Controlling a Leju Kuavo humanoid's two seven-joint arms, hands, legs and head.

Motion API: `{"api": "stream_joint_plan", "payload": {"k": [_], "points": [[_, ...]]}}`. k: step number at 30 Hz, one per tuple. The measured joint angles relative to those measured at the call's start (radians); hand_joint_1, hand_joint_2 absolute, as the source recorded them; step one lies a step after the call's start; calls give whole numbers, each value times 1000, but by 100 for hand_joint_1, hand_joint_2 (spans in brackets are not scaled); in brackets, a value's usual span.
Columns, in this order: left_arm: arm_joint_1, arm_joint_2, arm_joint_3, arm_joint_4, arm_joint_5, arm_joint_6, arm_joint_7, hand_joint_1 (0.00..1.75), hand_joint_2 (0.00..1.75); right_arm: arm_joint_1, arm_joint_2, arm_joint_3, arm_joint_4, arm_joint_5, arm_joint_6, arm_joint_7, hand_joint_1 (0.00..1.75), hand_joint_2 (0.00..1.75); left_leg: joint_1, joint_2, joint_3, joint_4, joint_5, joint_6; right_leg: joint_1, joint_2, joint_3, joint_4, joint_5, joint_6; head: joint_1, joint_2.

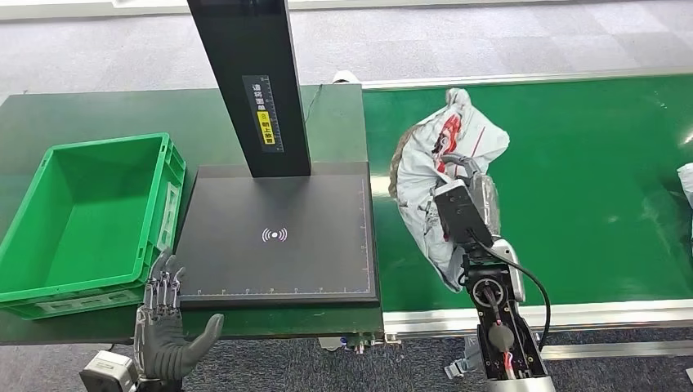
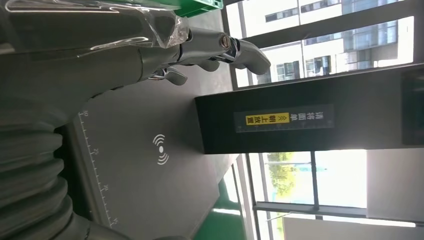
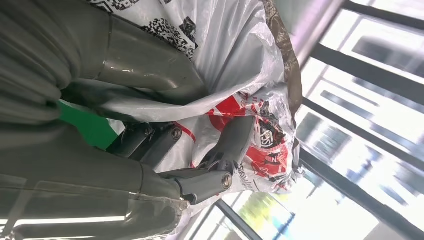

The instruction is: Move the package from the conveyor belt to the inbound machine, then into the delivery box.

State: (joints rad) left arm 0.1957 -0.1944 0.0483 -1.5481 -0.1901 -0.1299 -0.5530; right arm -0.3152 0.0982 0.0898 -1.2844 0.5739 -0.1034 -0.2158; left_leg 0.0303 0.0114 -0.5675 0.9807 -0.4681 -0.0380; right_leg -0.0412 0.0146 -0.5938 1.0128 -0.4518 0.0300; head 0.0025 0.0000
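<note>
On the green conveyor belt (image 1: 572,180), at its end nearest the scanner, we found the package (image 1: 425,175), a crumpled white plastic mailer with red and black printing. Our right hand (image 1: 462,175) gripped it from the near side; in the right wrist view the fingers (image 3: 232,142) were curled into the wrinkled plastic of the package (image 3: 235,55), with the thumb pressed against its other face. We could not tell whether the package was lifted clear of the belt or resting on it.

Just beside the belt end, on the dark green bench (image 1: 73,118), sat the inbound machine (image 1: 278,233): a flat black plate with a white wireless symbol at its centre, ruler marks along its edges, and a black upright column (image 1: 249,82) carrying a yellow-and-white label. We saw nothing lying on the plate.

To the far side of the machine from the belt stood the green delivery box (image 1: 82,216), touching or nearly touching the plate's edge.

Our left hand (image 1: 167,318) was raised at the near edge of the bench, between the box corner and the plate corner, with fingers extended and apart and the thumb spread, holding nothing. In the left wrist view the fingers (image 2: 240,50) reached out over the plate.

A second white package (image 1: 685,184) lay at the far edge of the belt, well apart from the first.
</note>
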Motion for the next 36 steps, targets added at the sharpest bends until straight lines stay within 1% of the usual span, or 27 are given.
{"api": "stream_joint_plan", "payload": {"k": [2,5,13,16,19,21,25,30,33,36], "points": [[-5,-1,0,1,0,-1,-7,0,175,3,10,-6,-46,-14,-19,-39,175,175,0,0,0,0,0,0,0,0,0,0,0,0,0,0],[-19,0,-1,9,0,-3,-12,0,175,-1,24,-8,-100,-6,-19,-80,175,175,0,0,0,0,0,0,0,0,0,0,0,0,0,0],[-41,0,-3,27,0,-4,-19,0,175,-8,38,-5,-146,15,-7,-94,175,175,0,0,0,0,0,0,0,0,1,0,0,0,0,0],[-44,1,-5,30,1,-6,-20,0,175,-17,38,9,-148,55,23,-107,175,175,0,0,0,0,0,0,0,0,0,0,0,0,0,0],[-56,6,-14,41,0,-11,-22,0,175,-50,34,50,-136,120,88,-110,175,175,0,0,0,0,0,0,0,0,0,0,0,0,0,0],[-63,10,-23,50,0,-15,-23,0,175,-87,28,85,-105,139,124,-120,175,175,0,0,0,0,0,0,0,0,0,0,0,0,0,0],[-69,17,-38,69,0,-16,-24,0,175,-173,6,147,9,127,145,-159,175,175,0,0,0,0,0,0,0,0,1,0,0,0,0,0],[-68,27,-59,77,1,-16,-22,0,175,-249,-17,244,200,117,179,-187,175,175,0,-1,0,0,0,0,0,0,1,0,0,0,0,0],[-68,33,-68,78,3,-16,-21,0,175,-287,-20,300,312,115,185,-200,175,175,0,-1,0,0,0,0,0,0,0,0,0,0,0,0],[-70,41,-82,81,9,-14,-20,0,175,-331,-22,358,402,116,219,-205,175,175,0,0,0,0,0,0,0,0,0,0,0,0,0,0]]}}
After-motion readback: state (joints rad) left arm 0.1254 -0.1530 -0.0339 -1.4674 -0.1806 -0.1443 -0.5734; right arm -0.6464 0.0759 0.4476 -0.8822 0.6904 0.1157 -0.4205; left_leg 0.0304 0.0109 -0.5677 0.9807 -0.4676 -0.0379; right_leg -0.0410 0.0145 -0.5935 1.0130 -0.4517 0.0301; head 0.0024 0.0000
